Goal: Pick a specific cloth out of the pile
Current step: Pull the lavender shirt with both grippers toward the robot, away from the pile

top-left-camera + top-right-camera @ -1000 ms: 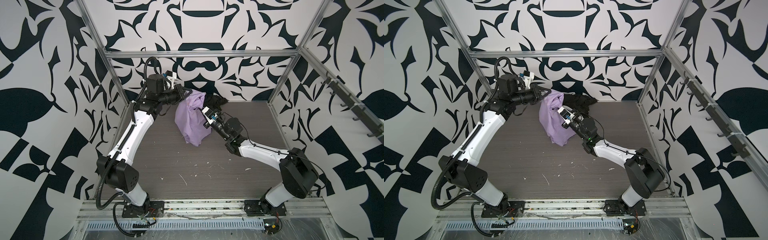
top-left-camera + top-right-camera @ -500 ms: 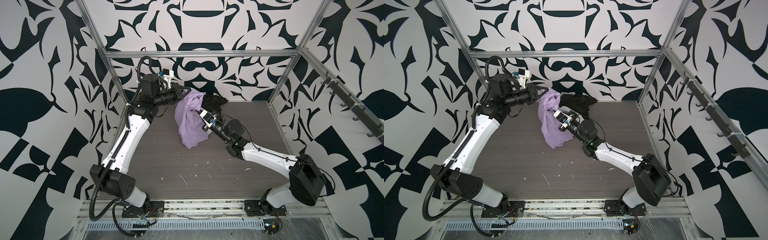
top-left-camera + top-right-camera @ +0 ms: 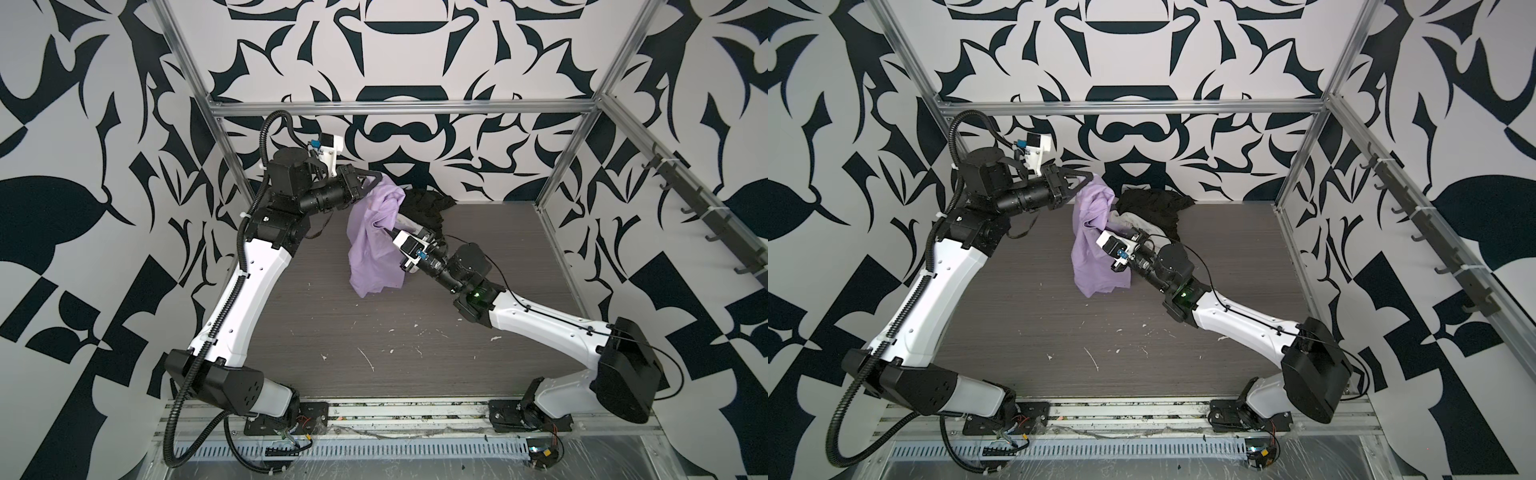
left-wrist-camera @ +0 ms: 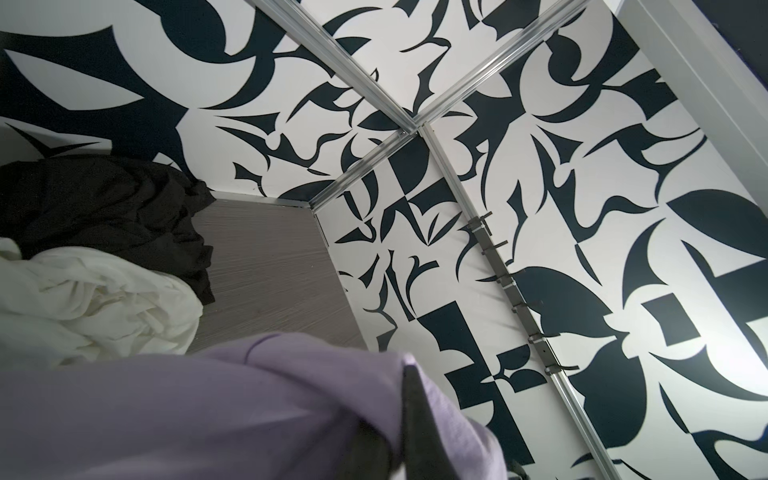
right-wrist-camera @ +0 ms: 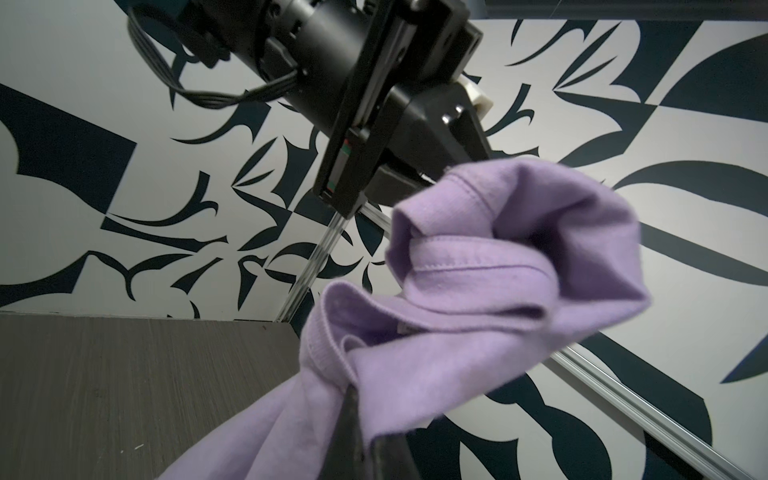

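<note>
The left hand (image 3: 377,183) was clamped on the top edge of the lavender cloth (image 3: 371,253), holding it up over the worktop (image 3: 316,299) in the upper middle of both top views, while the right hand (image 3: 390,227) pinched a fold lower on its right side. The lavender cloth hung just left of the pile (image 3: 426,205), where the black cloth (image 4: 104,208) and the cream-white cloth (image 4: 104,299) lay at the back of the worktop
</note>
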